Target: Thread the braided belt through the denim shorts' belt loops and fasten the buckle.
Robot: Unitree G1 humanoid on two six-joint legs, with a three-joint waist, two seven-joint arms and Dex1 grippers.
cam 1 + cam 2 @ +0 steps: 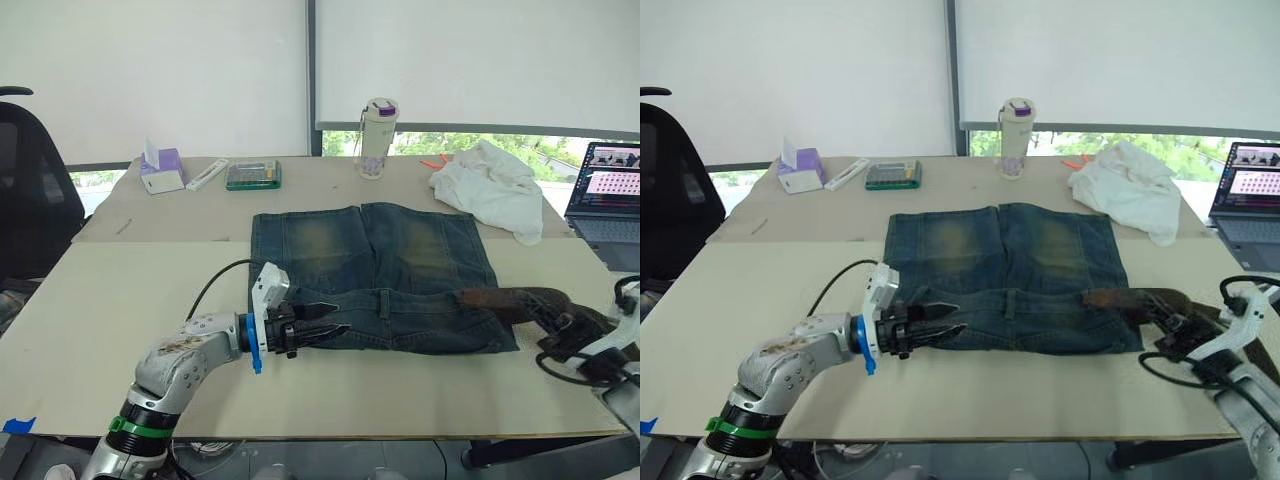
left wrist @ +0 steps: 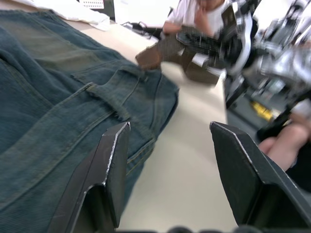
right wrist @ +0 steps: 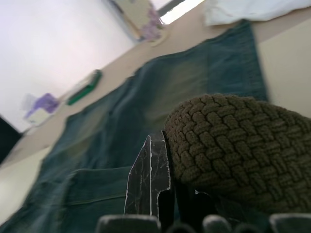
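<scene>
Your denim shorts (image 1: 375,275) lie flat on the table (image 1: 100,310), waistband toward you. Your left gripper (image 1: 325,330), fingers spread with nothing between them, sits at the waistband's left end. Your right gripper (image 1: 1175,335) is clamped on the braided belt (image 1: 510,298), which rests at the waistband's right end.

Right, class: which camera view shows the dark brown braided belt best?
The right wrist view: the dark brown braided belt shows its weave close up, held by the right gripper. Both eye views show it as a dark strap at the shorts' right edge.
</scene>
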